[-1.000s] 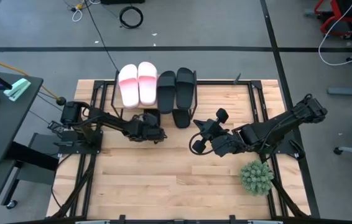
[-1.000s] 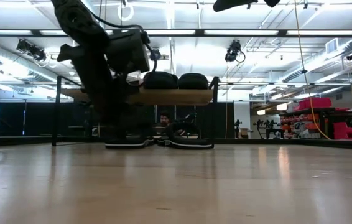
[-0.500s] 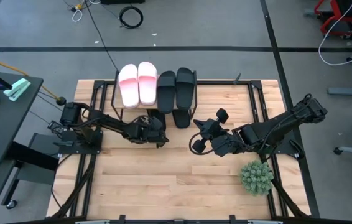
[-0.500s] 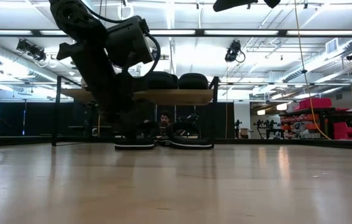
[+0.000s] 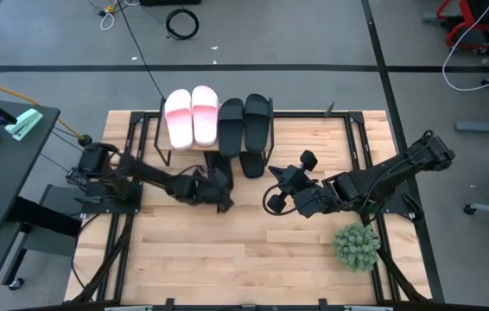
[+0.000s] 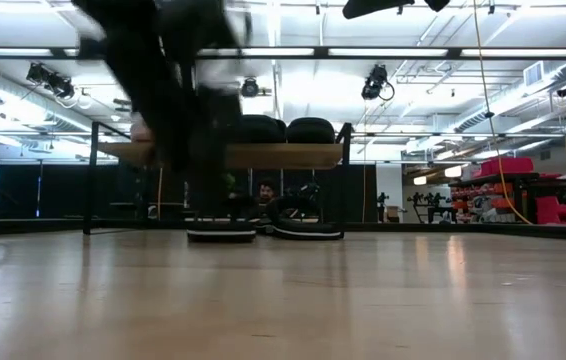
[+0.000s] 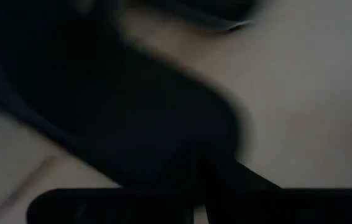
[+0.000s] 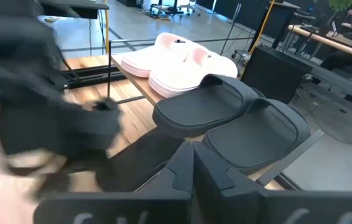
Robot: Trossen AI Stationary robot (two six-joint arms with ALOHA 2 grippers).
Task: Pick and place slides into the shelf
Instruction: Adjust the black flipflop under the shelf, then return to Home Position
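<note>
Two pale pink slides (image 5: 192, 117) and two black broad-band slides (image 5: 244, 119) sit side by side on the shelf (image 8: 132, 78), a light wood board on a thin black frame at the far edge of the slatted worktop (image 5: 244, 259). Two more black slides lie below. The left claw (image 5: 220, 192) is blurred (grip impossible to judge); the right claw (image 5: 272, 200) is pressed together, empty. Grey floor all round.
</note>
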